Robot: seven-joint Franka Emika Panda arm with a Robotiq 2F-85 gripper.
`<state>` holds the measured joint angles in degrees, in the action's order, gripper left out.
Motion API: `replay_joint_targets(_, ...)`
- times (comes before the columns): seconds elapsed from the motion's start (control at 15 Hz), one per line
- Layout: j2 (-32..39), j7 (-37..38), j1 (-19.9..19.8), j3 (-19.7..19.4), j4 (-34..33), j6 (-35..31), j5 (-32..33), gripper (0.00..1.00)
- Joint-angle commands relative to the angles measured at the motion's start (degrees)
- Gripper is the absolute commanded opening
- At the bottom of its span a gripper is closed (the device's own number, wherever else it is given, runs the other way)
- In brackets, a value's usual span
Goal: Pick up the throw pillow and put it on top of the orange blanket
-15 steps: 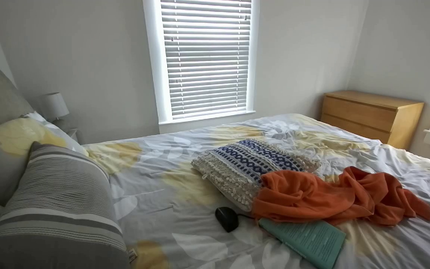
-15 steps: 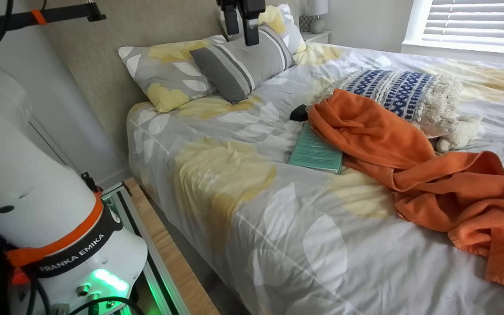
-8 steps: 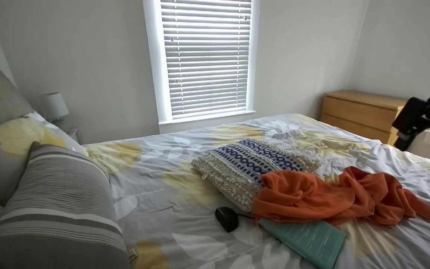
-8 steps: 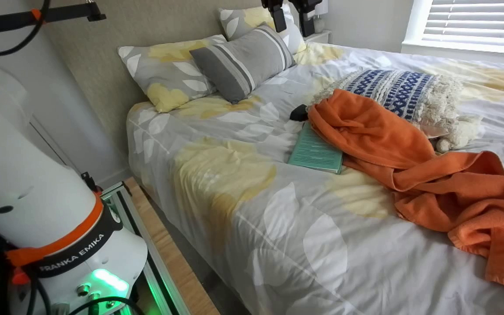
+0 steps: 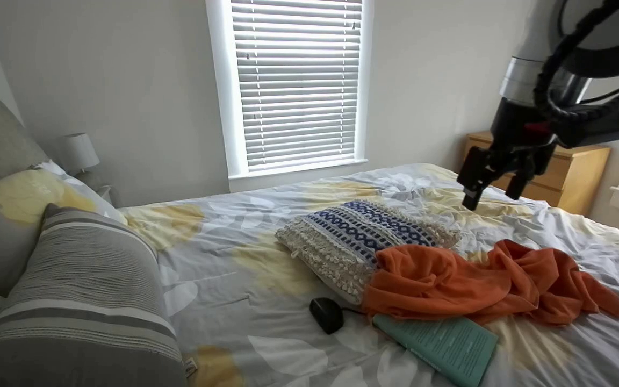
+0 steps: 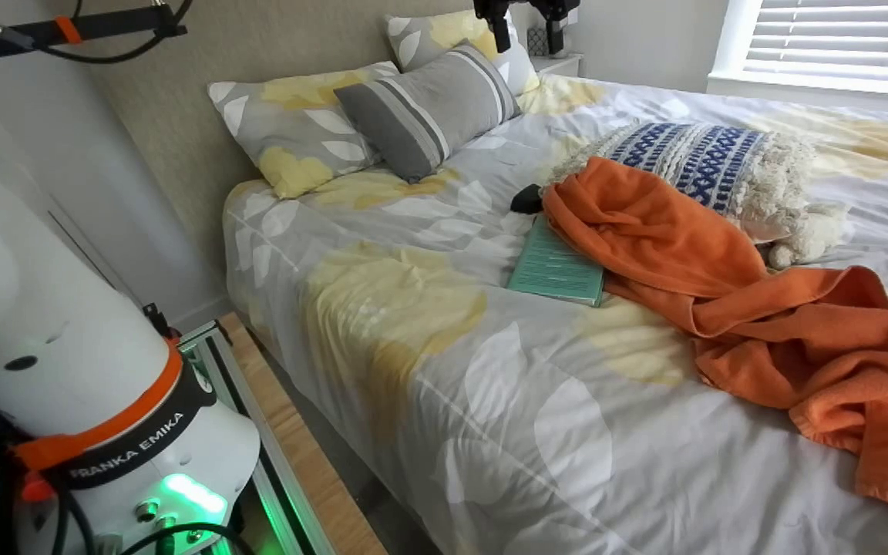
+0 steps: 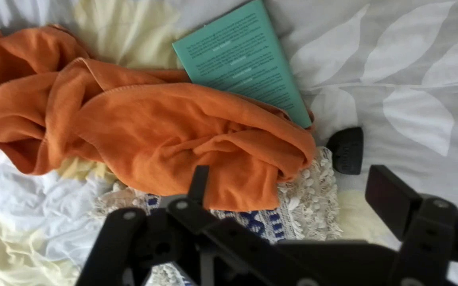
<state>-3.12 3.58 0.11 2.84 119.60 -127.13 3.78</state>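
The throw pillow, cream with blue woven bands and a shaggy fringe, lies on the bed in both exterior views (image 5: 360, 228) (image 6: 710, 158). The orange blanket (image 5: 444, 279) lies crumpled beside it and covers part of its near edge; it shows so in an exterior view (image 6: 675, 239). In the wrist view the pillow (image 7: 310, 210) is partly hidden by the blanket (image 7: 189, 127) and by the gripper. My gripper (image 5: 492, 195) is open and empty, in the air above the bed. Its spread fingers also show at the top of an exterior view (image 6: 529, 42) and in the wrist view (image 7: 292, 180).
A black mouse (image 5: 326, 315) lies by the pillow's corner. A green book (image 5: 449, 346) lies partly under the blanket. A grey striped pillow (image 6: 436, 108) and flowered pillows (image 6: 297, 131) rest against the headboard (image 6: 259, 38). A wooden dresser (image 5: 583, 177) stands beyond the bed.
My gripper and arm have come in from the right edge of an exterior view and moved left over the bed. The pillow and blanket have not moved.
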Motion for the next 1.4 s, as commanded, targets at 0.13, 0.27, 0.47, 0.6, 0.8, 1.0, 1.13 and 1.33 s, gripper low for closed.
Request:
replay_joint_targets(0.13,13.1,-3.8,2.7,1.1,-15.3,5.4,-3.4,1.0)
replay_joint_targets(0.27,16.6,-4.8,3.4,1.8,-19.1,8.5,-4.7,1.0)
replay_joint_targets(0.47,21.9,-4.7,4.2,2.3,-23.8,9.3,-4.2,1.0)
replay_joint_targets(0.6,25.2,-5.6,4.4,2.6,-26.0,7.7,-4.3,1.0)
replay_joint_targets(0.8,28.5,-8.3,3.2,3.3,-29.5,9.4,-8.0,1.0)
replay_joint_targets(1.0,27.3,-6.9,4.1,2.5,-27.3,7.3,-6.5,1.0)
replay_joint_targets(1.13,27.8,-7.1,3.9,2.5,-28.1,7.5,-6.7,1.0)
replay_joint_targets(1.33,27.9,-7.1,3.9,2.5,-28.3,7.6,-6.8,1.0)
